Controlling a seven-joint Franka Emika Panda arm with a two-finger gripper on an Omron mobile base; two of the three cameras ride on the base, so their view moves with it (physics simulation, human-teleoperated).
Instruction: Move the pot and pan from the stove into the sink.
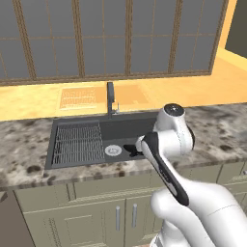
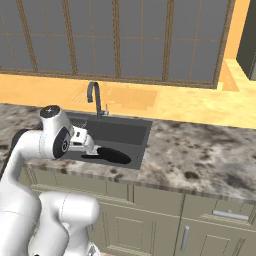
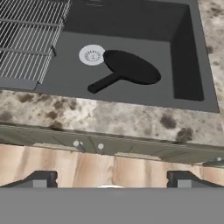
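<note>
Hovering with nothing held: the two-finger dark-tipped pincer (image 3: 109, 180) has its tips spread wide, jaws apart, over the wood floor just outside the cabinet front. Directly ahead and below it runs the speckled stone countertop lip (image 3: 109, 118), then the dark grey recessed rectangular sink (image 3: 186, 57). The flat round matte black frying pan (image 3: 130, 67) already lies on the basin floor, ahead of the pincer and slightly right of centre. Its long thin handle (image 3: 103, 82) points back toward the pincer and left, so the long axis runs diagonally. The round silver drain (image 3: 92, 55) sits just beside the pan's left rim, the ribbed grid draining section (image 3: 30, 35) further left. Basin right of the pan looks free. Judging by this, the pan is done; the pot's location I cannot tell.
</note>
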